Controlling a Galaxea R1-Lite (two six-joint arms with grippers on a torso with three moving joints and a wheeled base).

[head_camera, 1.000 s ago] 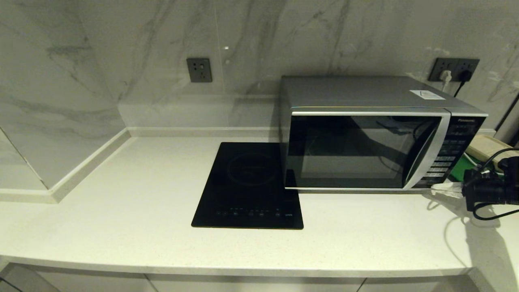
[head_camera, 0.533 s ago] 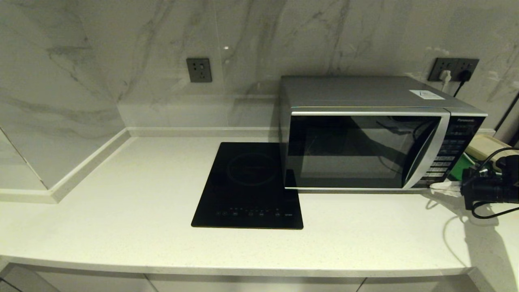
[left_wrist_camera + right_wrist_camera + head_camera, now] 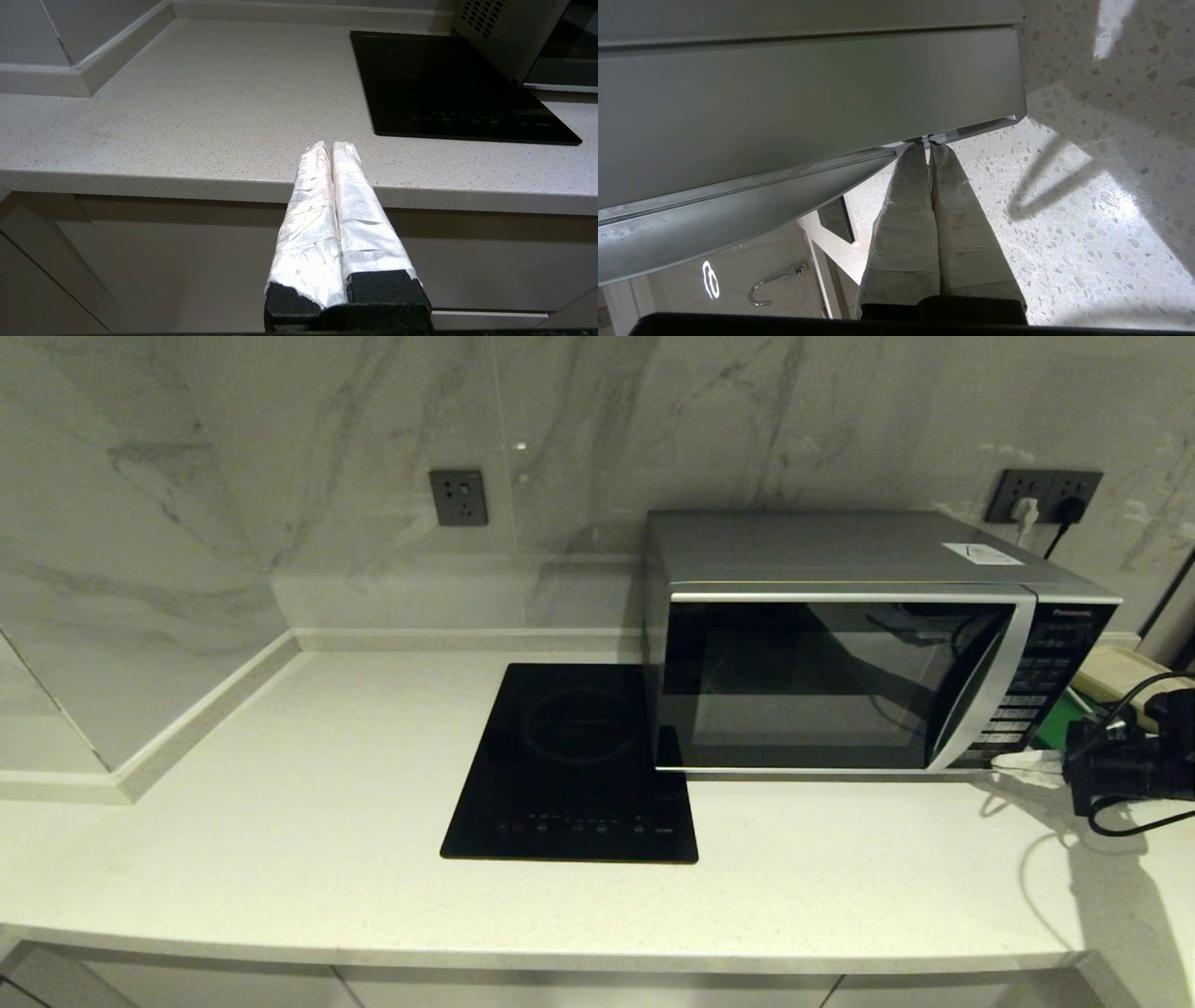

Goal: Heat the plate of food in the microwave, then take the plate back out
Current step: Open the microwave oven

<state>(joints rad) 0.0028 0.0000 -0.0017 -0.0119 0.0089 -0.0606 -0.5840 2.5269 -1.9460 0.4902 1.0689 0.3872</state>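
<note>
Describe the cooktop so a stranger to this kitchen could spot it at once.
Start at the big silver-grey microwave standing at the right of the pale speckled counter. Immediately left of it, lying flush on the counter, is the cooktop. It is the only flat black glass slab there, with a faint ring and a row of tiny touch controls along its front edge.

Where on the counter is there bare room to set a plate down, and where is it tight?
Bare: the wide counter left of the cooktop, and the strip before the microwave. Tight: the microwave's lower right corner, where the shut right gripper pokes in, cables behind it. The left gripper, shut, is parked at the counter's front edge.
</note>
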